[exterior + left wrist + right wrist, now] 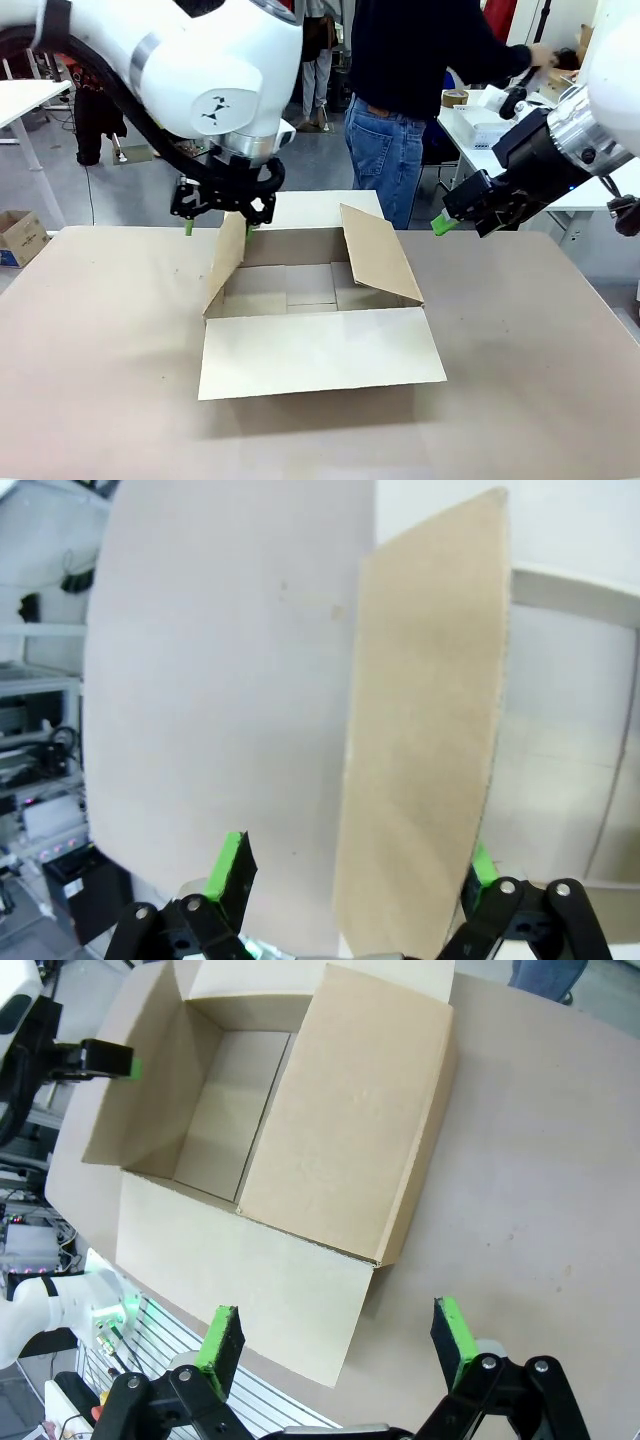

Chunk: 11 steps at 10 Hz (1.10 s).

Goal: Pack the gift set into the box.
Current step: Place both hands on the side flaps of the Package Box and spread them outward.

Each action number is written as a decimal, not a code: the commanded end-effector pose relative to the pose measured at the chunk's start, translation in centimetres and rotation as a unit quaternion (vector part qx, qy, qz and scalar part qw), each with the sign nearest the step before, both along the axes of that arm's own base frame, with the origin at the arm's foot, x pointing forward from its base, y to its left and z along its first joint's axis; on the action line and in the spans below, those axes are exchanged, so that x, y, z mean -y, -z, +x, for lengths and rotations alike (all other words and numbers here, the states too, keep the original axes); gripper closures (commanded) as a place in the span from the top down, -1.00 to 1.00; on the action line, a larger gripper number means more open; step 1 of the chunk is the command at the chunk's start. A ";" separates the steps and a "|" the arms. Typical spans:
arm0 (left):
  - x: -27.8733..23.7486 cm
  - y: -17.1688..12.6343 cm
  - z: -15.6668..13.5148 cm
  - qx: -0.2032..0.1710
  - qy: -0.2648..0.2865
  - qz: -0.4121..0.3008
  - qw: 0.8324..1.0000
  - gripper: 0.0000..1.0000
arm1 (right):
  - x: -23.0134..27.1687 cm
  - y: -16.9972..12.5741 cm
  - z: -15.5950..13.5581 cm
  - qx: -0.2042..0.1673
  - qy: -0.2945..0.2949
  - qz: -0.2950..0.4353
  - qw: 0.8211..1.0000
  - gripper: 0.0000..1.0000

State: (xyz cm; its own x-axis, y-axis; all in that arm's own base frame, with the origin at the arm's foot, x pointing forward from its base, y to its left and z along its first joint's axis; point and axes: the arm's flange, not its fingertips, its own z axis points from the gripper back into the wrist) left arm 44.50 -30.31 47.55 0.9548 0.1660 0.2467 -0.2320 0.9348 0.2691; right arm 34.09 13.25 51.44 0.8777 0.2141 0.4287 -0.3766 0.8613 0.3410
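The box (pixel 310 285) stands open in the middle of the table, its floor bare and its front and back flaps spread. My left gripper (pixel 219 228) hangs over the box's left flap (pixel 420 730). It is open, and the upright flap stands between its green pads (pixel 230 865) without being pinched. In the right wrist view the box (pixel 230 1110) lies below and ahead. My right gripper (pixel 445 222) hovers to the right of the box, beyond its right flap. The right gripper (pixel 338 1335) is open with nothing between its fingers. The gift set is out of view.
A person in a dark top and jeans (pixel 385 130) stands at the far side, reaching to a white side table (pixel 480 125) at the back right. A small printed carton (pixel 20 235) sits on the floor at left. Bare tabletop (pixel 520 380) surrounds the box.
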 end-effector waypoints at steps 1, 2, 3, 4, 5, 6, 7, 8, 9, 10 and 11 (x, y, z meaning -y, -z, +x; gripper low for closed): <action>-2.5 0.3 -1.2 0.023 -0.042 0.014 0.999 1.00 | -0.2 0.0 -0.1 0.001 0.014 -0.003 1.000 1.00; -3.7 0.1 -1.5 0.029 -0.058 0.007 0.998 1.00 | -0.2 0.0 -0.1 0.001 0.014 -0.003 1.000 1.00; -5.5 0.1 -1.8 0.031 -0.084 -0.001 0.996 1.00 | -0.2 0.0 -0.1 0.001 0.014 -0.003 1.000 1.00; -6.4 0.2 -2.1 0.031 -0.095 -0.008 0.995 1.00 | -0.2 0.0 -0.1 0.001 0.014 -0.003 1.000 1.00; -8.6 0.7 -2.7 0.025 -0.121 -0.024 0.992 1.00 | -0.2 0.0 -0.1 0.001 0.014 -0.003 1.000 1.00; -10.3 1.2 -2.8 0.019 -0.147 -0.031 0.989 1.00 | -0.2 0.0 -0.1 0.001 0.014 -0.003 1.000 1.00; -12.2 1.7 -3.0 0.016 -0.162 -0.046 0.986 1.00 | -0.2 0.0 -0.1 0.001 0.014 -0.003 1.000 1.00; -13.9 2.4 -2.8 0.013 -0.163 -0.065 0.984 1.00 | -0.2 0.0 -0.1 0.001 0.014 -0.003 1.000 1.00; -15.5 3.3 -2.5 0.018 -0.131 -0.095 0.987 1.00 | -0.2 0.0 -0.1 0.001 0.014 -0.003 1.000 1.00; -17.3 4.5 -2.2 0.023 -0.073 -0.148 0.986 1.00 | -0.2 0.0 -0.1 0.001 0.014 -0.003 1.000 1.00; -19.1 5.7 -1.8 0.024 -0.040 -0.186 0.982 1.00 | -0.2 0.0 -0.1 0.001 0.014 -0.003 1.000 1.00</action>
State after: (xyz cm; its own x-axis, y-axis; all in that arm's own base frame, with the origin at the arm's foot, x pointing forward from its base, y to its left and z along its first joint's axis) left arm 43.30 -13.16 43.34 0.8777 0.4138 0.2416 -0.4276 0.9040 0.0052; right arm 34.09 13.24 51.43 0.8776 0.2129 0.4294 -0.3763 0.8611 0.3420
